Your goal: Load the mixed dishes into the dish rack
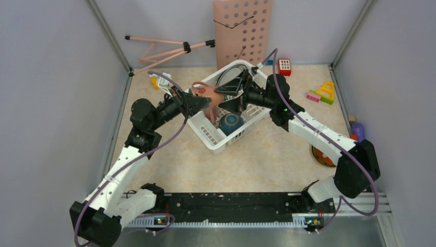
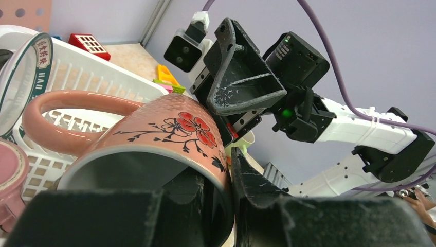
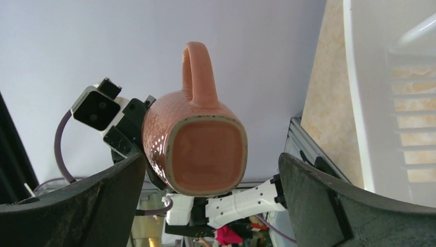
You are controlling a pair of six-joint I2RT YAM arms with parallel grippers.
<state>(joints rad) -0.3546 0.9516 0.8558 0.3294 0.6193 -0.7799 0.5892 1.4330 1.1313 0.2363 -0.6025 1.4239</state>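
Left hand [image 2: 226,185] pinches pink mug [image 2: 169,128] by its rim, sideways above dish rack [image 1: 205,135]; right hand [image 1: 230,95] spread wide around mug base, not touching.

Both my arms are white links between chunky black joint housings. The left arm [image 1: 115,175] is bolted at seven o'clock in the overhead view, and the right arm [image 1: 313,128] at five. A purple cable [image 2: 337,64] runs along each. My right hand [image 1: 229,95] has black, triangular, white-scuffed fingers [image 3: 77,206]. Behind it sits a green light [image 2: 284,112], and at its ten o'clock a boxy white-and-black camera [image 2: 184,47].
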